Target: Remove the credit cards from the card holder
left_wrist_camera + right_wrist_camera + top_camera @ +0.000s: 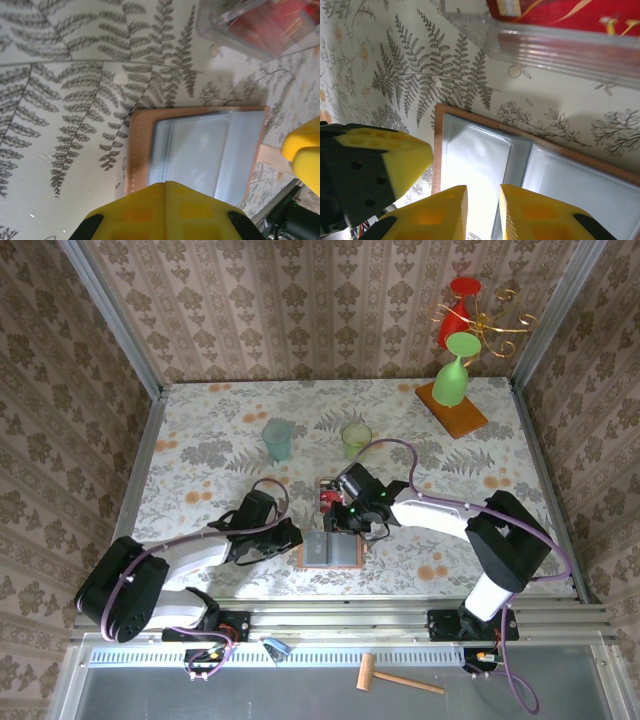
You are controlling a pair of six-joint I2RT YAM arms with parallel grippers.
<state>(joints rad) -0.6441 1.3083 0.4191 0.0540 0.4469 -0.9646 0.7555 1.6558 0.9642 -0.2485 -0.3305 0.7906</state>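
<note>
Now the left claw sits closed over the open card holder; the right claw stands slightly apart.

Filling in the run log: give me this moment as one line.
left tool shut at card holder edge | right tool slightly open over it | red credit cards in clear tray

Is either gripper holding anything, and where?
Right gripper: nothing, jaws slightly apart over the card holder. Left gripper: shut at its edge; grip cannot be told.

Left end effector closed, right end effector narrowly parted.
</note>
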